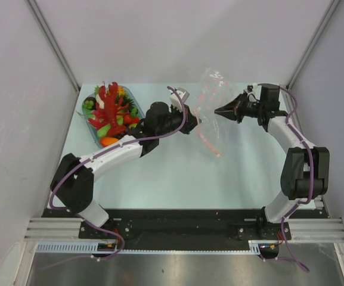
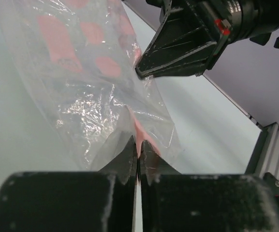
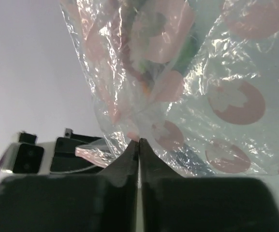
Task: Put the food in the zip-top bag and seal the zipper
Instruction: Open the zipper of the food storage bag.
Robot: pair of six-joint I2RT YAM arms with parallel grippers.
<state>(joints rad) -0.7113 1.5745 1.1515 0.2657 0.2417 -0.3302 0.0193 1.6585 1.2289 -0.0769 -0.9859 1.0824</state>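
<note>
The clear zip-top bag with pink marks hangs lifted between both grippers at the back middle of the table. My left gripper is shut on its pink zipper strip, which droops toward the table in the top view. My right gripper is shut on the bag's film from the right; its black tip shows in the left wrist view. The food, red, green and orange toy pieces, is piled in the tray at the back left. The bag looks empty of food.
The blue-green see-through tray sits beside the left arm's forearm. White walls enclose the table on the left, back and right. The black base rail runs along the near edge.
</note>
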